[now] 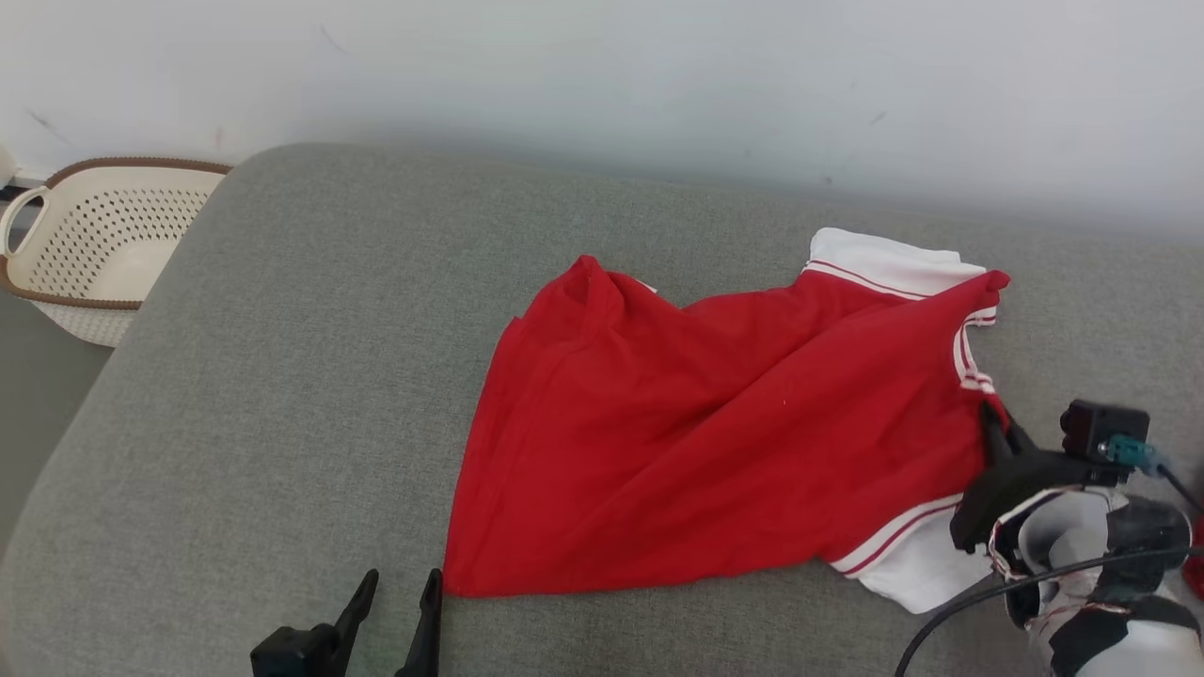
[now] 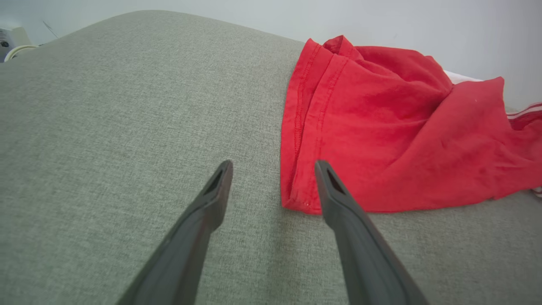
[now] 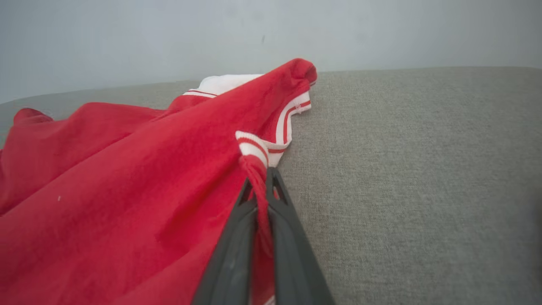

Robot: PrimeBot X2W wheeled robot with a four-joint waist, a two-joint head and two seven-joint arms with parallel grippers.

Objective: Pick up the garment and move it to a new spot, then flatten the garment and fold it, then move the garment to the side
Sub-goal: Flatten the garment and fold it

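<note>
The garment [image 1: 734, 423] is a red shirt with white, red-striped trim, lying rumpled on the grey cushion [image 1: 282, 395], right of centre. My right gripper [image 1: 995, 428] is shut on the garment's right edge, just below the striped collar trim; in the right wrist view a pinch of red cloth [image 3: 260, 190] runs between the closed fingers of that gripper [image 3: 261, 180]. My left gripper [image 1: 403, 588] stands open near the cushion's front edge, just left of the garment's lower left corner [image 2: 302, 203]. In the left wrist view the left gripper's fingers [image 2: 220, 186] spread wide over bare cushion.
A cream perforated basket [image 1: 94, 249] with a brown rim sits off the cushion's far left. A pale wall [image 1: 602, 75] runs behind the cushion. Bare grey cushion extends to the left of the garment.
</note>
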